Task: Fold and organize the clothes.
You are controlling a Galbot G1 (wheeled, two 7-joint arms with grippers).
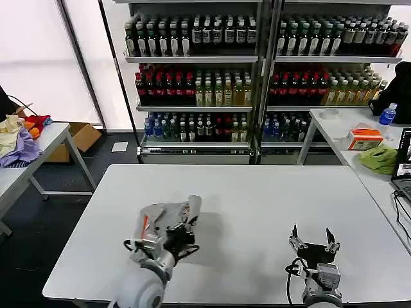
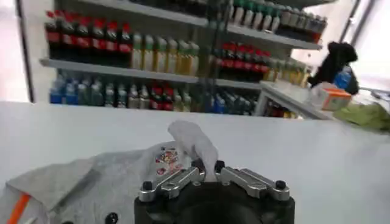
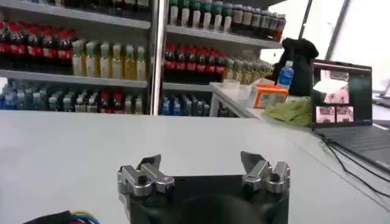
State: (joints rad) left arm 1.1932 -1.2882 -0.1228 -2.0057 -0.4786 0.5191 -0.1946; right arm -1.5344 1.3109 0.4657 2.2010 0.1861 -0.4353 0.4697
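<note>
The left tool (image 1: 186,226) sits at about 7 o'clock on the white desk (image 1: 257,192), its fingers (image 2: 198,164) pinched together on a fold of the grey shirt (image 1: 160,218). A flap of that shirt stands up between the fingertips, toward 12 o'clock from the tool. The rest of the shirt (image 2: 91,179) lies bunched on the desk under and around the left tool, with its small multicoloured print (image 2: 167,158) facing up just behind the fingers and an orange strip (image 2: 18,207) at its left edge.

The right tool (image 1: 312,239) hovers at about 5 o'clock above the desk, well apart from the shirt, with its jaws spread wide and nothing between them; its fingers (image 3: 149,164) point toward 12 o'clock over bare desk.

Beyond the desk, at 12 o'clock, stand shelves (image 1: 257,59) of bottles.
</note>
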